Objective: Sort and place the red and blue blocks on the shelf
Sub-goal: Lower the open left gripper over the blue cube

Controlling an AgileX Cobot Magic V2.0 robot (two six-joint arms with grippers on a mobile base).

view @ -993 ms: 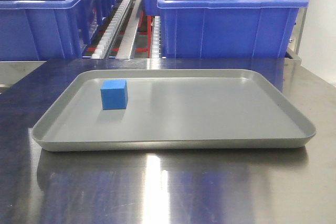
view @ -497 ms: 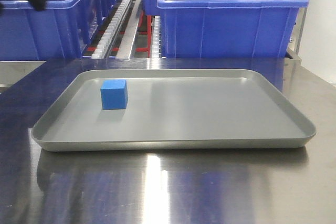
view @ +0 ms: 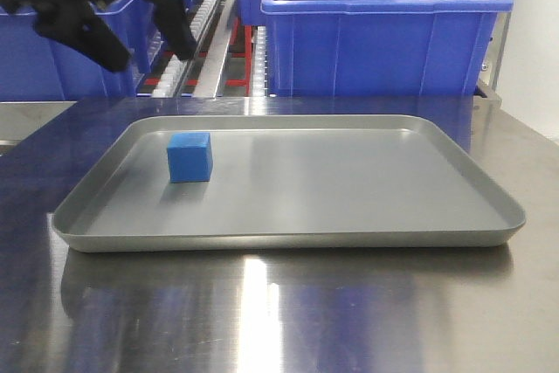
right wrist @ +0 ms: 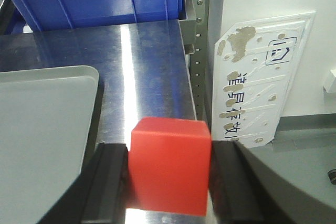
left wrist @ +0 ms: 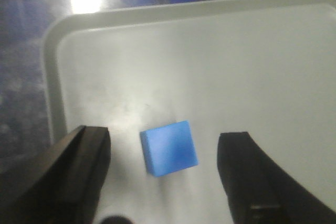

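Two blocks are accounted for. The blue block sits flat in the left part of the grey tray on the steel table. The left gripper hangs in the upper left of the front view, its fingers spread wide apart. In its wrist view they frame the block on either side without touching, apparently lined up for a descent. The red block is clamped between the fingers of the right gripper, lower centre of that wrist view, beside the tray's corner. It is presumably held ready for the shelf behind.
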